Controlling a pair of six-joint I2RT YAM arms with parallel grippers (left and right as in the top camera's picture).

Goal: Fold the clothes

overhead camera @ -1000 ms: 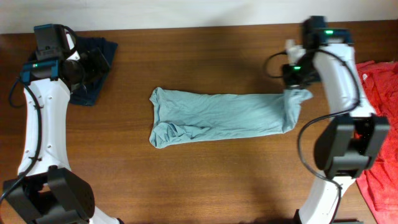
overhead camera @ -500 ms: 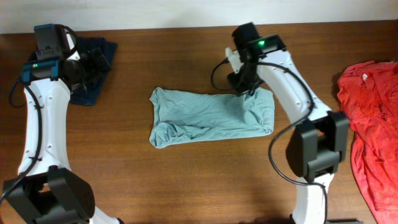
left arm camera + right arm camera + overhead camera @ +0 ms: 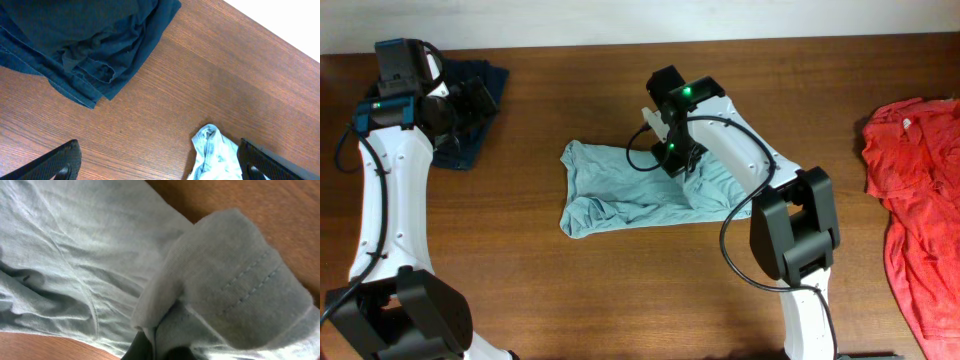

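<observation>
Wooden table (image 3: 570,300), teal T-shirt (image 3: 610,195), red shirt (image 3: 910,180), navy garment (image 3: 470,148)

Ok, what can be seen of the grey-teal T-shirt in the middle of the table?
The T-shirt is thin, soft, pale grey-teal cloth, wrinkled, lying as a long band across the middle of the brown wooden table. Its left end is bunched and rounded. Its right end is doubled back over the middle, with a stitched hem showing in the right wrist view, and is pinched in the shut right hand. Nothing else touches it.

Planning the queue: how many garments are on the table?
3: grey-teal T-shirt at centre, navy garment far left, red shirt at right edge; others may lie off-frame.
</observation>
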